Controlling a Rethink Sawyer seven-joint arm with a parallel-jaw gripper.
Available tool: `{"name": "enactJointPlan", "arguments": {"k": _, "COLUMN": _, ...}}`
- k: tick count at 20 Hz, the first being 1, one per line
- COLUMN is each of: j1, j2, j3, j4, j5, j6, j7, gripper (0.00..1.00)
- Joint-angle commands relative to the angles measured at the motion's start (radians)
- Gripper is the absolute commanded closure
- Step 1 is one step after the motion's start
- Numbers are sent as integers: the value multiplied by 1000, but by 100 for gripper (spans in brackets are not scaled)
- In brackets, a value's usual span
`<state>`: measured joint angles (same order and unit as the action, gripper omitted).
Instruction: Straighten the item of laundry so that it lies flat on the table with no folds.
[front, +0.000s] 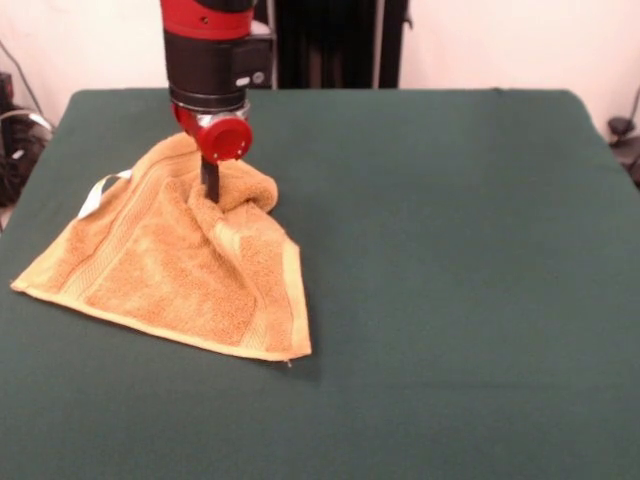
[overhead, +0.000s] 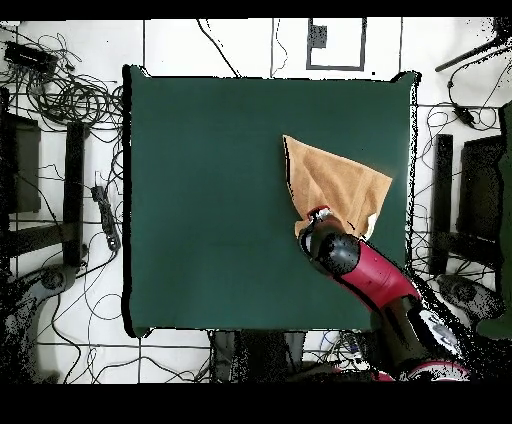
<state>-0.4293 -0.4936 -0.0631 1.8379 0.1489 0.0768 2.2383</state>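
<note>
Your pincer (front: 210, 192) grips the bunched peak of the towel (front: 180, 280). It's soft and limp; below it, cloth drapes onto the tabletop (front: 450, 250), so drag gently.

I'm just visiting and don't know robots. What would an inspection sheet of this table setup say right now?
Surface: table covered in dark green cloth, mostly bare.
Job's things: orange-tan towel lies at one side of the table, not flat; its far part is bunched and lifted into a peak, the near edges spread on the cloth. White tag at its edge.
Clutter: nothing seen on the table.
Gripper: gripper is down at the towel's raised peak; it is shut on the cloth.
Cables: tangled cables on the floor beside the table.
Surroundings: tiled floor, dark stands around the table, pale wall behind the robot.
</note>
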Motion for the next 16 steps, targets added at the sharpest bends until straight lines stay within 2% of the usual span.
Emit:
{"name": "enactJointPlan", "arguments": {"k": 1, "j1": 23, "j2": 45, "j3": -5, "j4": -37, "j5": 10, "j6": 136, "j7": 83, "gripper": 100}}
{"name": "enactJointPlan", "arguments": {"k": 5, "j1": -33, "j2": 77, "j3": 78, "j4": -27, "j5": 9, "j6": 97, "j7": 81, "gripper": 100}}
{"name": "enactJointPlan", "arguments": {"k": 7, "j1": -104, "j2": 116, "j3": 181, "j4": 3, "j5": 2, "j6": 54, "j7": 79, "gripper": 100}}
{"name": "enactJointPlan", "arguments": {"k": 10, "j1": -170, "j2": 115, "j3": 243, "j4": 62, "j5": -9, "j6": 27, "j7": 91, "gripper": 100}}
{"name": "enactJointPlan", "arguments": {"k": 13, "j1": -216, "j2": 132, "j3": 296, "j4": 84, "j5": -18, "j6": 1, "j7": 101, "gripper": 100}}
{"name": "enactJointPlan", "arguments": {"k": 16, "j1": -223, "j2": 132, "j3": 304, "j4": 105, "j5": -13, "j6": -8, "j7": 122, "gripper": 100}}
